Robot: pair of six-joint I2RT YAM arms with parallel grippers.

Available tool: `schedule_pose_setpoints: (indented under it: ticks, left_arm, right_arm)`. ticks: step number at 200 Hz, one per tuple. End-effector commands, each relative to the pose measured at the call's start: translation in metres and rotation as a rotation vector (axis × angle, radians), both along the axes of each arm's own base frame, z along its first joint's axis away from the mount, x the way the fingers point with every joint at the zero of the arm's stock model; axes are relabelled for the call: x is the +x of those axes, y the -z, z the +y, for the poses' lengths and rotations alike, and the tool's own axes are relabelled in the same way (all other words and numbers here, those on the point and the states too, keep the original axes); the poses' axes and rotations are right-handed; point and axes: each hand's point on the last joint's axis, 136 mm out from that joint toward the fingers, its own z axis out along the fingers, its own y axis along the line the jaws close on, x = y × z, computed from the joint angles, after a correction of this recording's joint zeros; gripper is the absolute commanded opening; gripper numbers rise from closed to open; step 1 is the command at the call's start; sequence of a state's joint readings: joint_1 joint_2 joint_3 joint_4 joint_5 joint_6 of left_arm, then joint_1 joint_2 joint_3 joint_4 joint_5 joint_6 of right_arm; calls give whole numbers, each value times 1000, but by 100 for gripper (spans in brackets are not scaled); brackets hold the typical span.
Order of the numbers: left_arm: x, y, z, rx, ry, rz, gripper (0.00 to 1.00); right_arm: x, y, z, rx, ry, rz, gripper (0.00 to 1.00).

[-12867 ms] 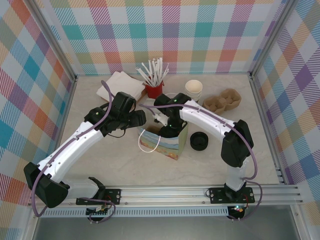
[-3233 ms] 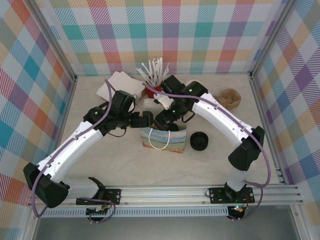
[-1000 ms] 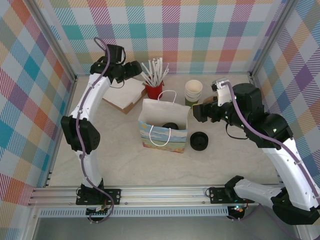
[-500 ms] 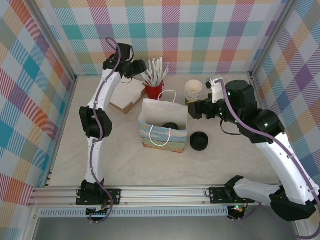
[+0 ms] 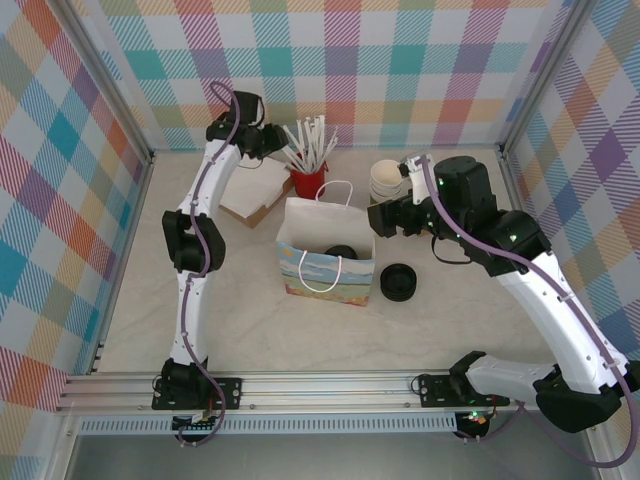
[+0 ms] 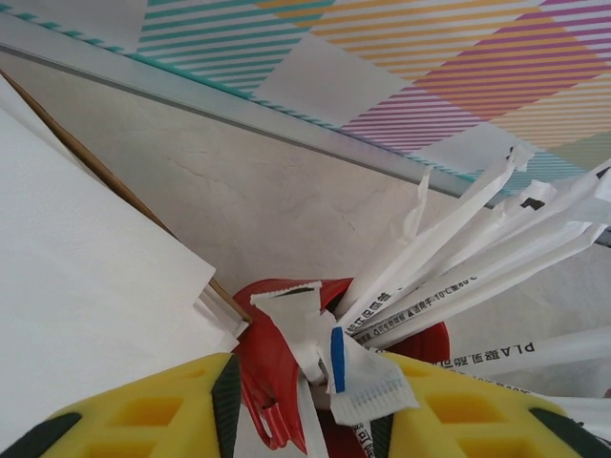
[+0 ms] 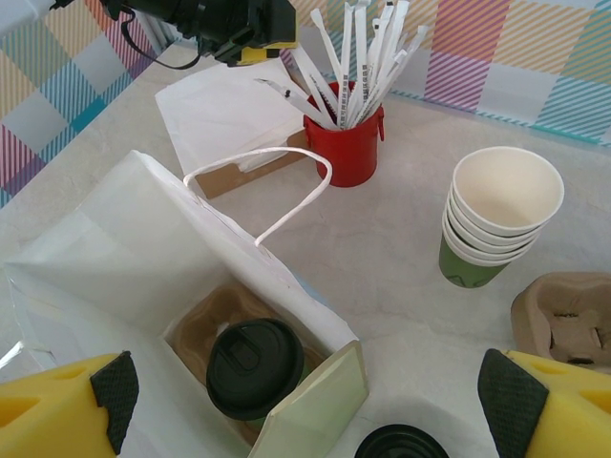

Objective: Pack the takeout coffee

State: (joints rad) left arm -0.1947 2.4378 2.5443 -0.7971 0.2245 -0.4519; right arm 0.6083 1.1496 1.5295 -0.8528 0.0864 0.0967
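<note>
Right arm (image 5: 520, 250) nearer bag (image 5: 330, 272), marbled tabletop (image 5: 300, 330)

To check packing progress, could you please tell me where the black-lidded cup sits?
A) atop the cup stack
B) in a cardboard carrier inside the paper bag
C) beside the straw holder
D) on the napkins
B: the right wrist view shows the lidded cup in its cardboard carrier inside the paper bag.

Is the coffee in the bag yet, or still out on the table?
In: the black-lidded takeout coffee sits upright in a cardboard carrier at the bottom of the open paper bag.
</note>
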Motion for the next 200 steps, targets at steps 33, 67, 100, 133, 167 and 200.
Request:
schedule_pose_setpoints:
  ticks: [33,67,100,133,167,200]
  left_arm:
    - [11,-15,-2,-38,17,-63,31]
    - [12,-19,-4,-42,24,-75,23]
    - [14,-21,-5,-39,36,-91,15]
    - [14,-24,-6,-28,59,-106,9]
    - [8,-38,-7,-14,93,-128,7]
    - [-5,-65,-5,16,122,-162,7]
  right_arm:
    - [4,-6,4,15,-14,-31,94]
    - [4,-3,6,12,-20,-23,94]
    - [4,-2,6,12,-21,-21,94]
    - [3,-3,5,12,-20,-25,94]
    - [2,-3,2,8,-11,-27,94]
    - [0,-3,-1,8,-5,-24,94]
